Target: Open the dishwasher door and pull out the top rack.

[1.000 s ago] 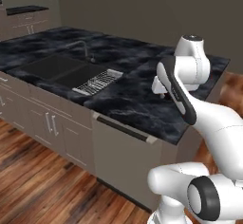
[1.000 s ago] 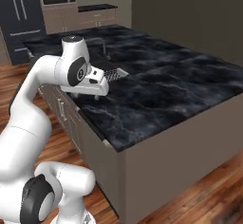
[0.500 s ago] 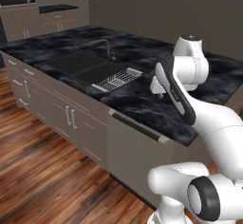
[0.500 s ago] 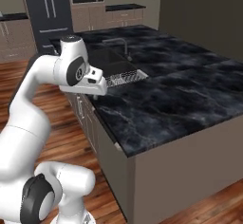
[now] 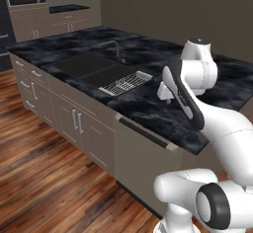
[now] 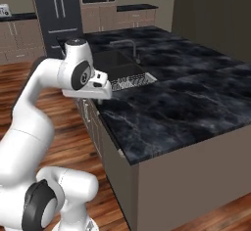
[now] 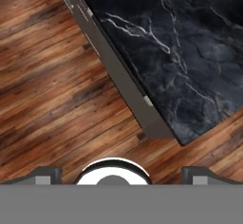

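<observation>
One door: the dishwasher door (image 5: pixel 141 163), a flat taupe panel I see shut under the surface (image 5: pixel 148 96).
Surface: glossy black marble.
Gripper (image 7: pixel 116 173): released, above that surface's edge.

Bare wood floor (image 5: pixel 44 177) lies open before the shut dishwasher door (image 5: pixel 143 170), under the overhanging countertop (image 5: pixel 148 98).

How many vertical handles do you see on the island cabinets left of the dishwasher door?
3: a pair on the cabinet doors beside the dishwasher door, and one further left. Others may be hidden.
</observation>
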